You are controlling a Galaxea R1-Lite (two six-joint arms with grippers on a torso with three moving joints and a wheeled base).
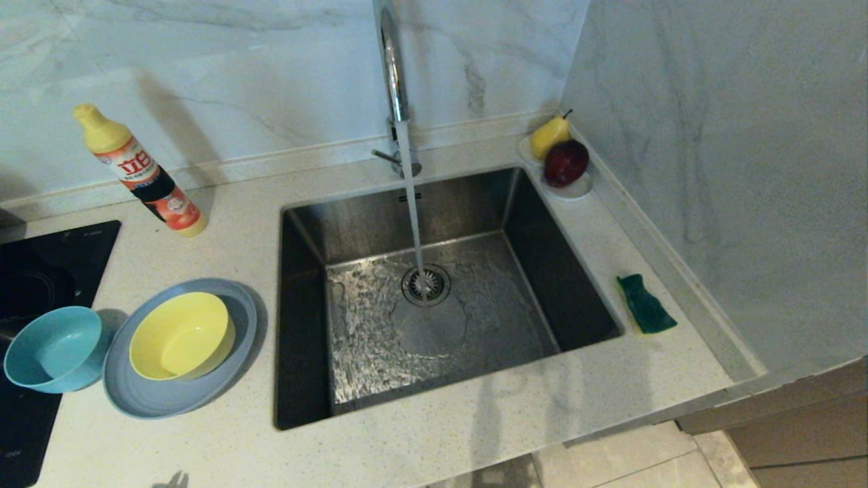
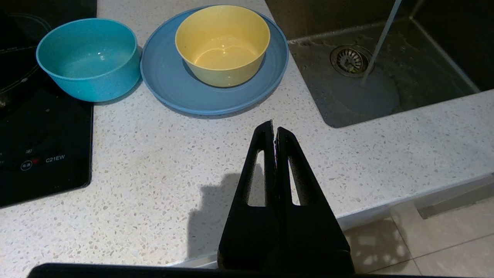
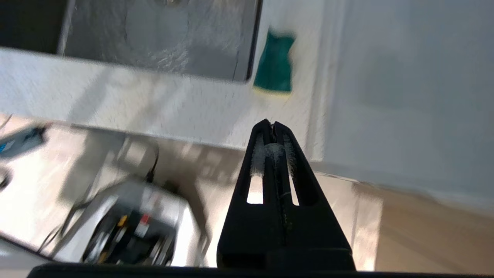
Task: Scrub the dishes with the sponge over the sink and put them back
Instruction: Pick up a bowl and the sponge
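A yellow bowl sits on the grey-blue plate, left of the sink. The teal bowl stands beside the plate, partly on the black cooktop. The green sponge lies scouring face up on the counter right of the sink. Neither arm shows in the head view. My left gripper is shut and empty above the counter's front edge, short of the plate. My right gripper is shut and empty over the counter's front edge, with the sponge farther in.
Water runs from the chrome faucet onto the drain strainer. A detergent bottle stands at the back left. A white dish with a pear and a dark red fruit sits in the back right corner. A wall rises right of the sponge.
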